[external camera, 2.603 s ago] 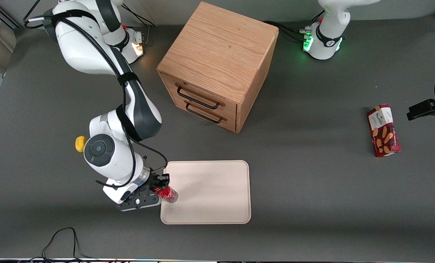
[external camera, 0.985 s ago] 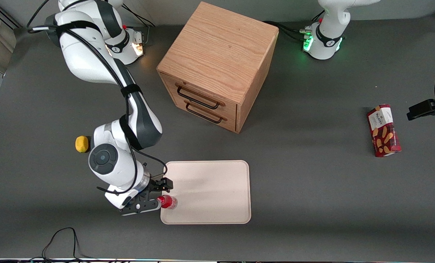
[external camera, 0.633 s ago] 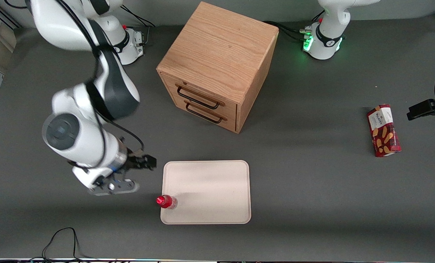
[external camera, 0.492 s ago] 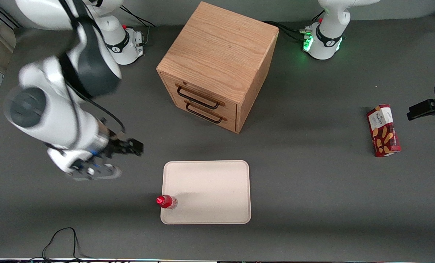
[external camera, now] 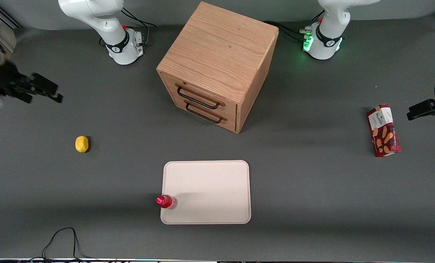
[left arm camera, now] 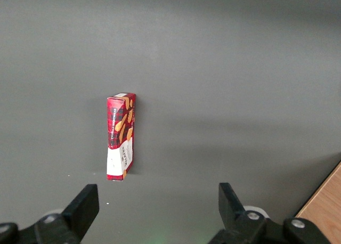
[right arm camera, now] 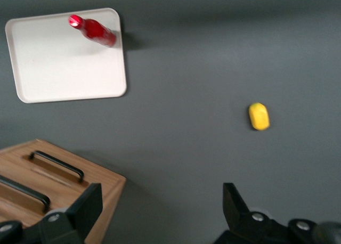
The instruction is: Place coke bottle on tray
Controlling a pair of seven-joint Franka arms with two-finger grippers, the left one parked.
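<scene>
The coke bottle [external camera: 166, 201], small and red with a red cap, stands upright on the cream tray [external camera: 210, 190], at the tray's corner nearest the front camera toward the working arm's end. It also shows in the right wrist view [right arm camera: 93, 29] on the tray [right arm camera: 64, 63]. My right gripper [external camera: 42, 89] is open and empty, high above the table at the working arm's end, far from the bottle. In the right wrist view its fingers [right arm camera: 85, 209] stand wide apart with nothing between them.
A wooden drawer cabinet [external camera: 217, 65] with two black handles stands farther from the front camera than the tray. A yellow lemon [external camera: 81, 144] lies on the table toward the working arm's end. A red wafer box [external camera: 383, 130] lies toward the parked arm's end.
My gripper let go of the bottle, which stays upright on the tray's corner. The arm then lifted and swung away fast toward the working arm's end of the table.
</scene>
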